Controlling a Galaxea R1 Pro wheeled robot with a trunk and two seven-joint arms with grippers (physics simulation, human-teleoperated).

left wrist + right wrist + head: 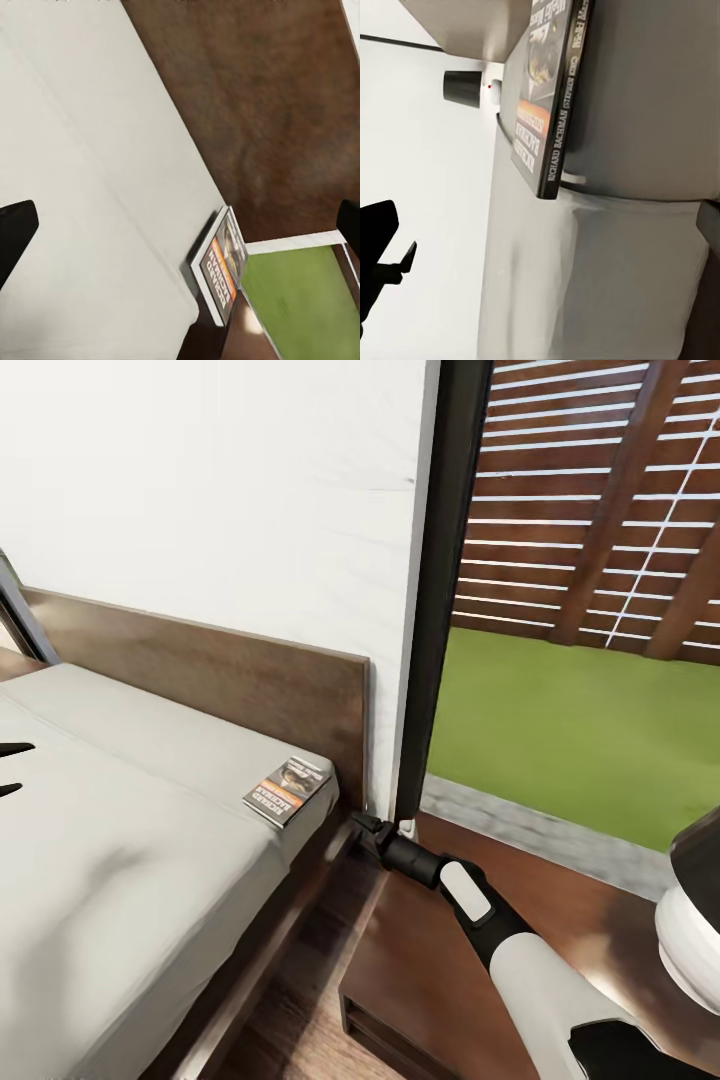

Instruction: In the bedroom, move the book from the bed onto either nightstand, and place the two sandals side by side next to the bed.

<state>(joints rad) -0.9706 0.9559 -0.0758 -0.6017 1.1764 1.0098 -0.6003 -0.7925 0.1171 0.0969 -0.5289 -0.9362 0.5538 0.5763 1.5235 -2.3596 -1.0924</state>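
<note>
1. Head view: the book lies flat at the corner of the bed's grey mattress nearest the headboard and the window frame. The right gripper reaches low between the bed's side and the nightstand, just below that corner; I cannot tell whether its jaws are apart. Two dark fingertips of the left gripper show over the mattress, spread apart.

2. Left wrist view: the book sits at the mattress corner, beside the brown headboard. Fingers stand wide apart, holding nothing.

3. Right wrist view: the book rests on the mattress edge, its spine showing.
</note>
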